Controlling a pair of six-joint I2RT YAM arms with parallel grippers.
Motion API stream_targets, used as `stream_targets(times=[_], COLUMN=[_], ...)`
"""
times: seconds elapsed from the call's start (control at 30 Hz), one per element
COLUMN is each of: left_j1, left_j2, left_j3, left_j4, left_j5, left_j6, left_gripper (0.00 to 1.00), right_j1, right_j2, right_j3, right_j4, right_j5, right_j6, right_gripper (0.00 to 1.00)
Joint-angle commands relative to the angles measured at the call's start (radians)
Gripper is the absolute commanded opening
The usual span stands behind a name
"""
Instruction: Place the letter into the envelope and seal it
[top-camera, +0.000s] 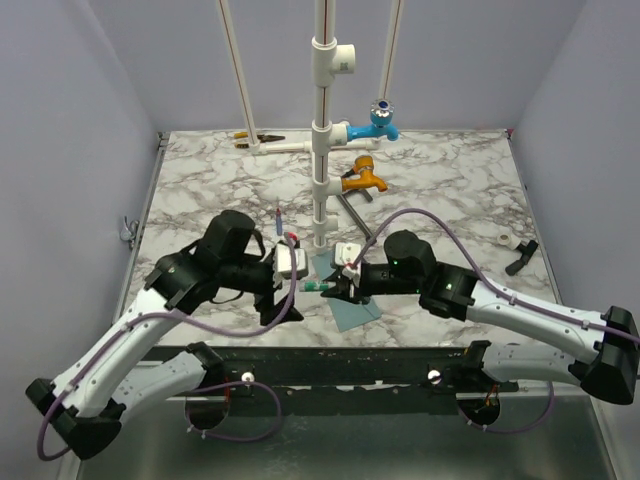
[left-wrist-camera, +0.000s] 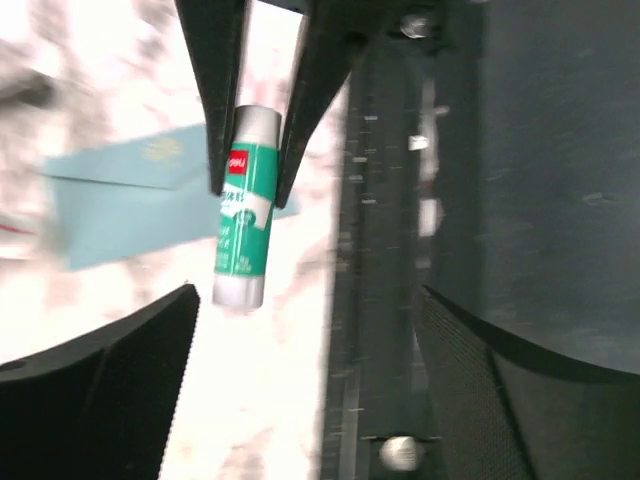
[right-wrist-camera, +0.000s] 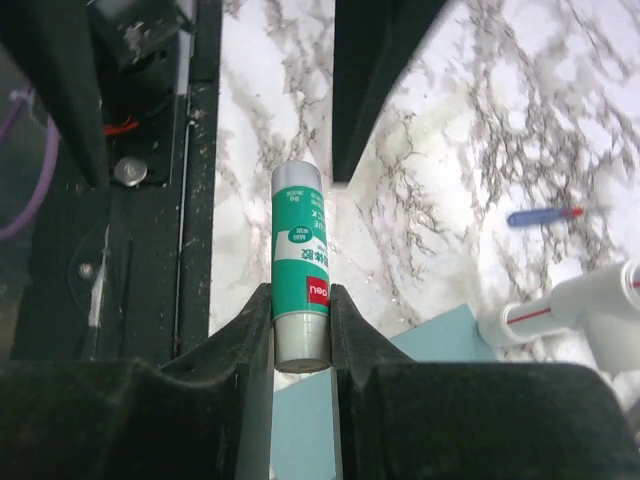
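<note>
The teal-blue envelope (top-camera: 357, 313) lies flat on the marble table near its front edge, also seen in the left wrist view (left-wrist-camera: 120, 205) and the right wrist view (right-wrist-camera: 440, 340). The letter is out of view. My right gripper (right-wrist-camera: 300, 335) is shut on the grey end of a green and white glue stick (right-wrist-camera: 300, 250), holding it above the envelope (top-camera: 318, 286). My left gripper (left-wrist-camera: 305, 380) stands open just in front of the stick's free end (left-wrist-camera: 243, 215), not touching it, its fingers (left-wrist-camera: 100, 390) spread wide.
A white pipe stand (top-camera: 322, 150) with a blue tap (top-camera: 380, 120) and an orange tap (top-camera: 362, 178) rises behind the grippers. A blue pen (right-wrist-camera: 545, 215) lies beside it. A black part (top-camera: 520, 257) sits at the right. The dark front rail (left-wrist-camera: 385, 250) runs close below.
</note>
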Motion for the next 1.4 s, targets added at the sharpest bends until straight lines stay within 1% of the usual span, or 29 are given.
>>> stream_targets(times=[0.0,0.03,0.07,0.1,0.13,0.2,0.23,0.27,0.3,0.33,0.4,0.5,0.57,0.67,0.8,0.93,1.03,1.07,1.13,1.17,1.27,1.33,1.37], left_j1=[-0.030,-0.058,-0.082,-0.112,-0.142,-0.228,-0.280,-0.299,-0.300,-0.304,-0.326,-0.341,-0.345,-0.354,-0.378,-0.397,-0.416,-0.420,-0.423,-0.426,-0.429,-0.431,-0.431], left_j2=[-0.219,-0.279,-0.342,-0.388,-0.437,-0.486,-0.494,-0.501,-0.510,-0.513,-0.508,-0.520,-0.520,-0.534,-0.538,-0.531,-0.516,-0.512,-0.515,-0.516,-0.511,-0.504,-0.503], left_j3=[-0.032,-0.099,-0.160,-0.208,-0.259,-0.326,-0.349,-0.380,-0.407,-0.436,-0.468,-0.506,-0.519,-0.549,-0.569,-0.574,-0.574,-0.572,-0.575,-0.577,-0.579,-0.576,-0.577], left_j4=[0.092,0.187,0.244,0.299,0.349,0.452,0.503,0.547,0.597,0.657,0.720,0.793,0.808,0.807,0.812,0.817,0.824,0.825,0.824,0.824,0.825,0.826,0.826], left_j5=[-0.273,-0.379,-0.447,-0.517,-0.581,-0.749,-0.869,-0.926,-0.953,-0.993,-1.053,-1.069,-1.091,-1.099,-1.088,-1.073,-1.091,-1.098,-1.104,-1.101,-1.099,-1.096,-1.096], left_j6=[0.354,0.403,0.469,0.554,0.599,0.679,0.711,0.756,0.801,0.850,0.916,0.970,0.978,0.993,1.019,1.056,1.066,1.061,1.060,1.059,1.072,1.076,1.074], left_gripper=[0.89,0.91,0.92,0.92,0.92,0.90,0.90,0.90,0.90,0.89,0.89,0.87,0.79,0.78,0.77,0.65,0.60,0.54,0.40,0.36,0.35,0.24,0.15], right_j1=[-0.001,-0.001,-0.001,-0.001,0.000,0.000,-0.001,-0.001,-0.001,0.000,-0.001,-0.001,-0.001,-0.001,0.000,-0.001,-0.001,-0.001,-0.001,-0.001,-0.001,-0.001,-0.001], right_j2=[0.005,0.006,0.005,0.002,0.001,0.011,0.024,0.036,0.046,0.053,0.063,0.099,0.113,0.117,0.143,0.153,0.164,0.162,0.156,0.155,0.160,0.169,0.174], right_j3=[0.050,0.054,0.055,0.054,0.051,0.051,0.061,0.070,0.077,0.074,0.066,0.101,0.110,0.101,0.121,0.122,0.126,0.125,0.120,0.119,0.120,0.121,0.124], right_j4=[0.075,0.076,0.075,0.113,0.128,0.151,0.146,0.138,0.144,0.165,0.223,0.234,0.237,0.240,0.246,0.264,0.256,0.257,0.260,0.261,0.266,0.273,0.272], right_j5=[0.189,0.204,0.221,0.243,0.272,0.329,0.351,0.360,0.359,0.353,0.328,0.285,0.277,0.290,0.242,0.209,0.206,0.213,0.220,0.220,0.208,0.188,0.177], right_j6=[0.299,0.357,0.421,0.489,0.544,0.660,0.711,0.743,0.779,0.809,0.880,0.913,0.913,0.914,0.907,0.907,0.904,0.902,0.900,0.898,0.897,0.896,0.895], right_gripper=[0.01,0.01,0.01,0.01,0.01,0.01,0.01,0.01,0.01,0.01,0.00,0.01,0.01,0.01,0.01,0.01,0.01,0.01,0.01,0.01,0.00,0.01,0.01])
